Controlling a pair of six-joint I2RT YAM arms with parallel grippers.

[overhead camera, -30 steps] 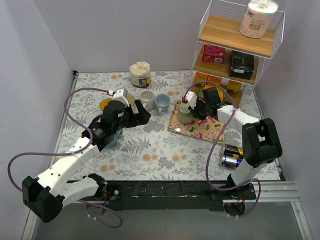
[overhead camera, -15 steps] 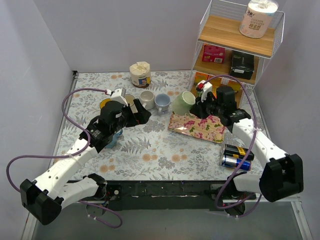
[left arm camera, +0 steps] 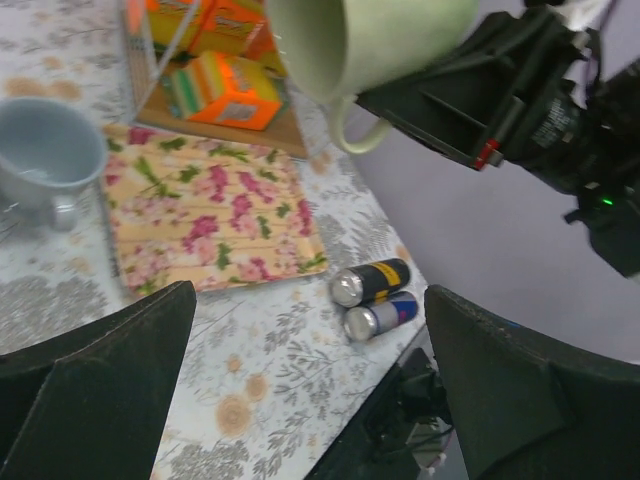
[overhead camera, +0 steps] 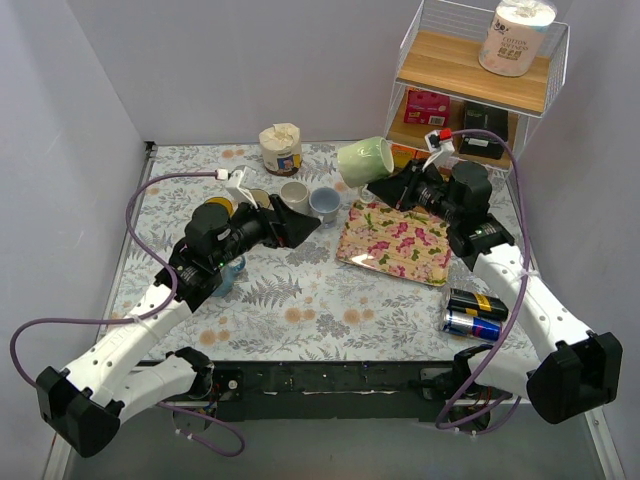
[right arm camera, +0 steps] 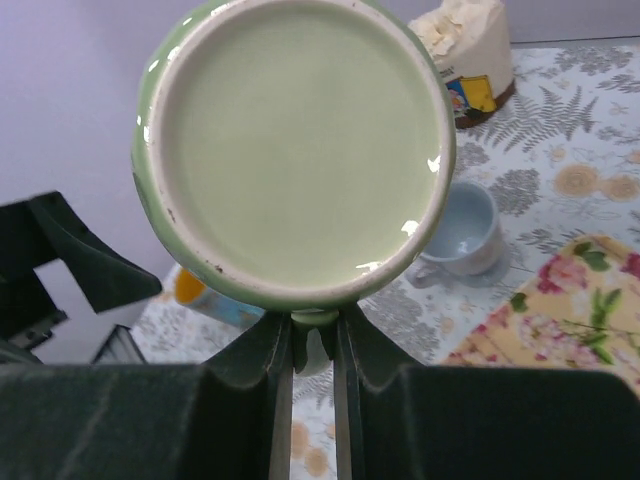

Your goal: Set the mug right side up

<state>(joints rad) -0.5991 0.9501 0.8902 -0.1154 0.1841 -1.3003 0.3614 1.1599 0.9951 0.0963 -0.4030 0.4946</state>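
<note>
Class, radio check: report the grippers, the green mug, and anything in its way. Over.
Right gripper shut on green mug handle. Mug aloft on its side, not upright. Left gripper open, holding nothing. Floral tray bare; blue cup beside it.

Left arm (overhead camera: 130, 335): base at my near left, white links running out toward 1 o'clock. The wrist bends at the end, so my left gripper (overhead camera: 300, 224) points to about 3 o'clock. Wrist view: its two dark fingers (left arm camera: 100, 370) are spread wide with nothing between them.

Right arm (overhead camera: 525, 295): base at my near right, forearm reaching toward 11 o'clock. My right gripper (overhead camera: 398, 184) points to about 10 o'clock, raised clear of the table. The two grippers face each other, well apart. Right fingers (right arm camera: 250, 360) are pinched close on the handle of the mug (right arm camera: 295, 140), which is held in the air with its base toward my right wrist camera.
</note>
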